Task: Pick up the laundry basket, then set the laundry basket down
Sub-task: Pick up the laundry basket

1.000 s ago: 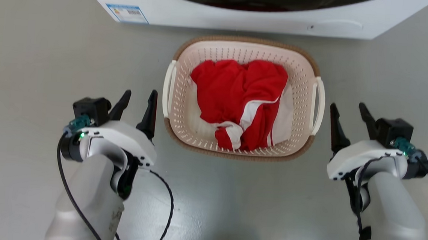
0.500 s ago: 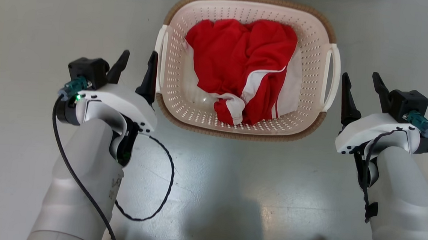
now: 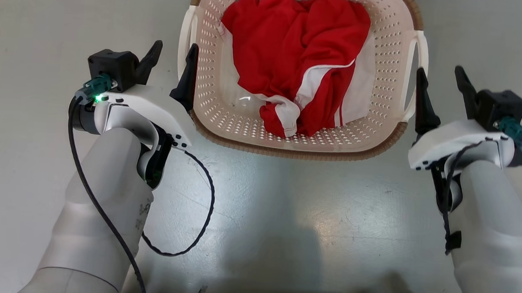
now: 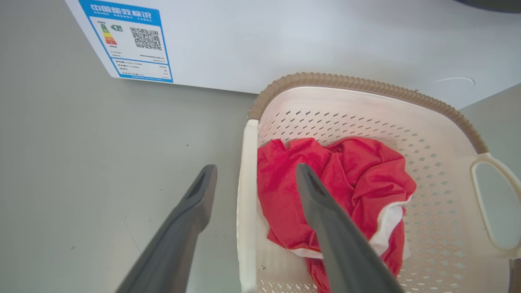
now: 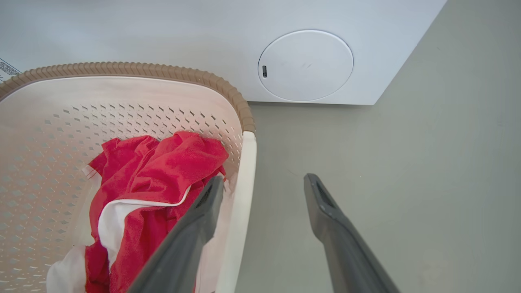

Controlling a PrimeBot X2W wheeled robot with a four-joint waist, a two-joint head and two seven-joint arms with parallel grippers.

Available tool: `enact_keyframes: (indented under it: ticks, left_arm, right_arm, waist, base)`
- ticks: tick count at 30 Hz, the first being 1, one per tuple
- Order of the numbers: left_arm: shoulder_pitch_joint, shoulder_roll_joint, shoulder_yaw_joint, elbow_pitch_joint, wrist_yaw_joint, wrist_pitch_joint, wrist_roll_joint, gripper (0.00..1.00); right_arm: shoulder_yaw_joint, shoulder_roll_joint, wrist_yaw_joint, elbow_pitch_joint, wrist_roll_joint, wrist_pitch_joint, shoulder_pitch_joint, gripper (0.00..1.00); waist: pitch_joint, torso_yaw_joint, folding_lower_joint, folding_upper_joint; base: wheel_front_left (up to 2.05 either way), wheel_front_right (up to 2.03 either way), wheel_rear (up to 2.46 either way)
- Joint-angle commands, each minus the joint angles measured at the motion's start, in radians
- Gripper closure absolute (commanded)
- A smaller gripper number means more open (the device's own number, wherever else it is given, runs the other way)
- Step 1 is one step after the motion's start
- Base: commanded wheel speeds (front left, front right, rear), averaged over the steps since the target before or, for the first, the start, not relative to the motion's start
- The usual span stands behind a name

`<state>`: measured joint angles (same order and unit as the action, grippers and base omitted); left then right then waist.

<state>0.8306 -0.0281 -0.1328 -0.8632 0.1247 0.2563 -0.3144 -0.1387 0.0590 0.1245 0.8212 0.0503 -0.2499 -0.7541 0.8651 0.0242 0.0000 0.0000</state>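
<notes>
The laundry basket [image 3: 244, 127] stands on the floor [image 3: 283, 221] with the washing machine [image 4: 285, 40] close behind its far rim. It holds a crumpled red and white garment [image 3: 295, 52]. It looks to be thin perforated plastic, so I judge it light and fairly stiff, though the walls may flex a little if squeezed. The single soft garment should add little weight and is unlikely to shift much. The natural holds are the two white loops at its short sides, the left handle [image 3: 186, 35] and the right handle [image 3: 423, 52]. Their smooth plastic could slip in narrow fingers, so taking both at once and lifting evenly seems the safe way to keep it level. The left pincer [image 3: 175, 45] has its fingers apart, one on the outer side of the left handle and one over the basket's inside. The right pincer [image 3: 439, 70] is likewise spread across the right handle. Neither is closed on anything, and I cannot tell whether a finger touches the plastic. Around the basket the floor is smooth, grey and slightly glossy. Beyond the basket the machine's white front carries a blue energy label [image 4: 130, 40] and a round cover [image 5: 305, 65].
</notes>
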Motion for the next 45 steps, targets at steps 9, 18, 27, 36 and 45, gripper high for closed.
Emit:
enact_keyframes:
  ticks: [9,18,27,36,45]
  left_arm:
    - [0.018,-0.025,0.004,-0.013,0.006,0.006,0.03,0.0]
    - [0.051,-0.025,-0.021,-0.022,0.006,0.006,0.042,0.0]
    - [0.08,-0.024,-0.048,-0.045,0.006,0.006,0.048,0.0]
    - [0.12,-0.023,-0.082,-0.109,0.006,0.006,0.052,0.0]
    - [0.156,-0.022,-0.119,-0.187,0.006,0.006,0.054,0.0]
  right_arm:
    - [0.039,-0.009,0.006,-0.013,-0.023,-0.012,-0.01,0.0]
    - [0.049,-0.009,0.006,0.004,-0.04,-0.012,-0.033,0.0]
    - [0.068,-0.009,0.006,0.049,-0.048,-0.012,-0.062,0.0]
    - [0.093,-0.009,0.006,0.159,-0.045,-0.012,-0.127,0.0]
    - [0.105,-0.009,0.006,0.251,-0.045,-0.012,-0.176,0.0]
  waist:
    - [0.043,0.0,0.0,0.0]
    - [0.076,0.006,0.0,0.0]
    - [0.095,0.006,0.0,0.0]
    - [0.104,0.006,0.0,0.0]
    - [0.097,0.004,0.0,0.0]
  base:
    - [0.0,0.0,0.0]
    - [0.0,0.0,0.0]
    - [0.0,0.0,0.0]
    - [0.0,0.0,0.0]
    - [0.0,0.0,0.0]
